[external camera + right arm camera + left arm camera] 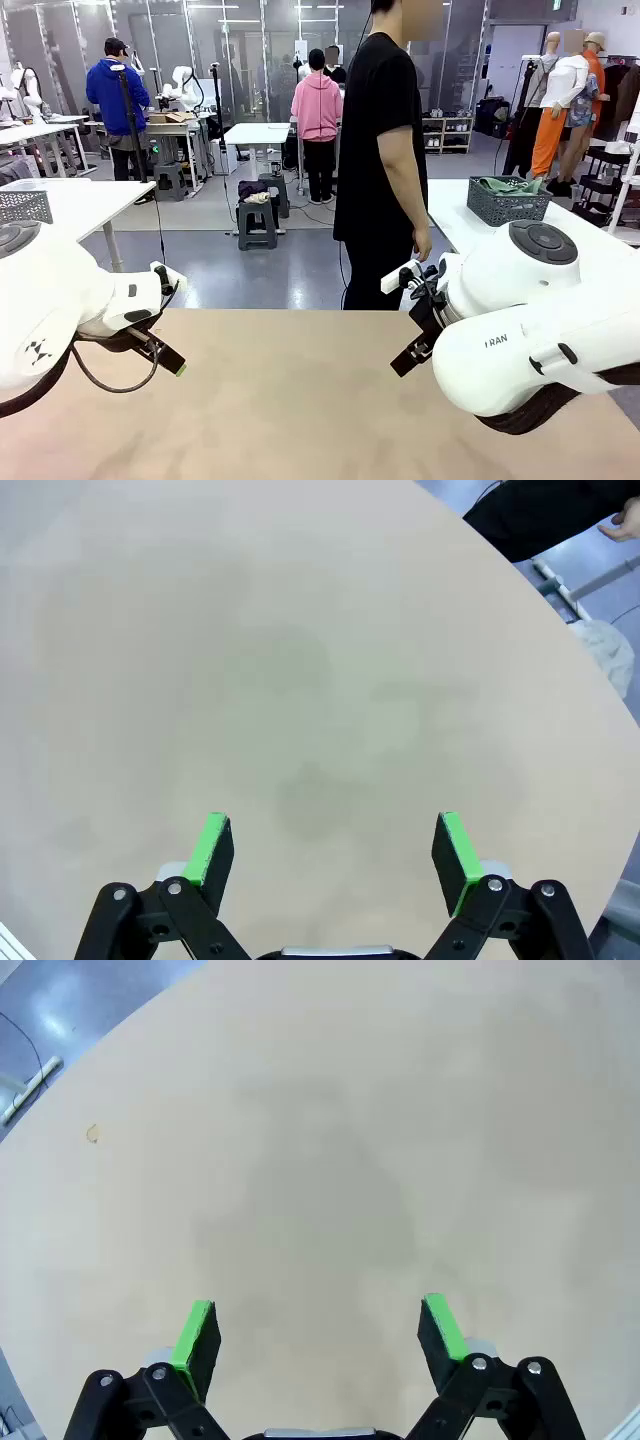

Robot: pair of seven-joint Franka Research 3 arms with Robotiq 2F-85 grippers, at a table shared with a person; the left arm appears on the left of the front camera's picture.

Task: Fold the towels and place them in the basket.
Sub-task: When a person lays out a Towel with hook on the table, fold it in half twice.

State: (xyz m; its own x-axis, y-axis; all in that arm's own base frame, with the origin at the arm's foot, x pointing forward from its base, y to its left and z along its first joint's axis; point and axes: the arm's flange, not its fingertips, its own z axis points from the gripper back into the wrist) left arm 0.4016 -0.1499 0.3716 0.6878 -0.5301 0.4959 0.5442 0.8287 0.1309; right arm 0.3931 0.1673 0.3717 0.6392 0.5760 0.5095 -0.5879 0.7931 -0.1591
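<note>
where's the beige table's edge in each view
Front view: the flat beige tabletop ends in a level line across the middle.
Left wrist view: its edge cuts the top left corner.
Right wrist view: its edge curves down the right side.
Shared landmark: grey floor beyond that edge.

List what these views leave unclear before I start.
- Front view: the basket stands on a side table; its wall hides all but the top of a greenish cloth.
- Front view: the right arm covers the table's far right corner.
- Right wrist view: the person's hand is cut off by the edge; a pale bundle beyond the table is too partial to identify.
</note>
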